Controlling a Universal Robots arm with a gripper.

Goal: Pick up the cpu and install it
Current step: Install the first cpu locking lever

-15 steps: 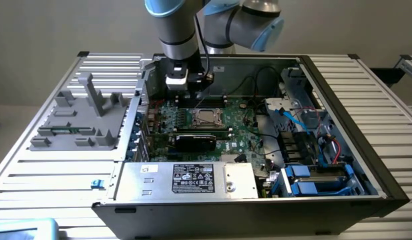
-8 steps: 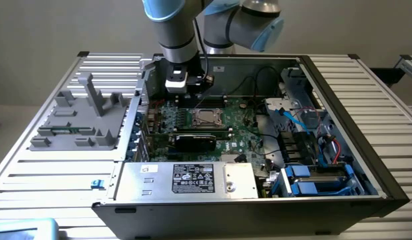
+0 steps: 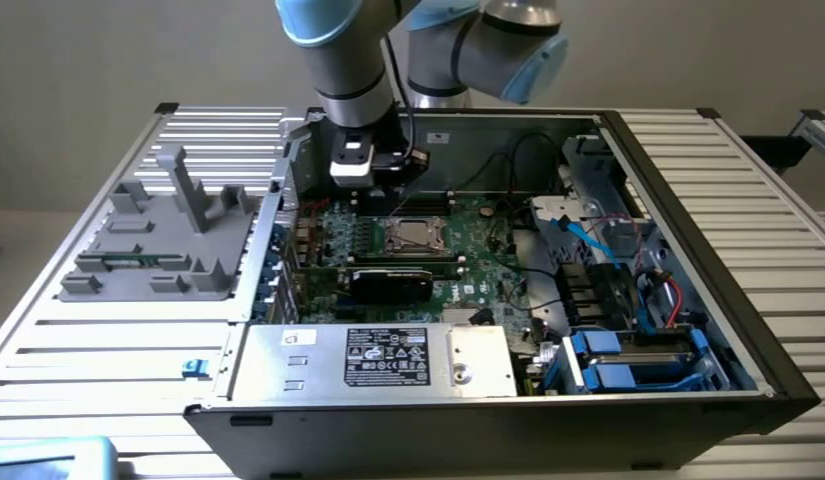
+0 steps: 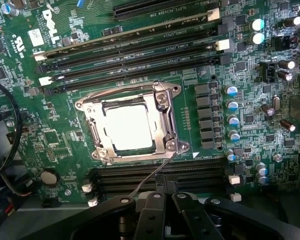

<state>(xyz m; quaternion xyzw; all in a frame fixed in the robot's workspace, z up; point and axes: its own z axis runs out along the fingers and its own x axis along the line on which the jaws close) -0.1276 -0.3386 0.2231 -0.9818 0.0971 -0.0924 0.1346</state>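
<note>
The cpu (image 4: 128, 127) lies in the metal-framed socket (image 4: 167, 120) on the green motherboard (image 4: 55, 135), inside the open computer case (image 3: 519, 435). The pincer (image 4: 168, 197), closed and empty, hovers just beside the socket.

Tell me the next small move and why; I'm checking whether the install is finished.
Probably ease the shut, empty gripper down onto the thin lever wire close to it. The cpu already lies inside the socket frame, but that wire seems to stick up unlatched, so the frame may not be locked.
</note>
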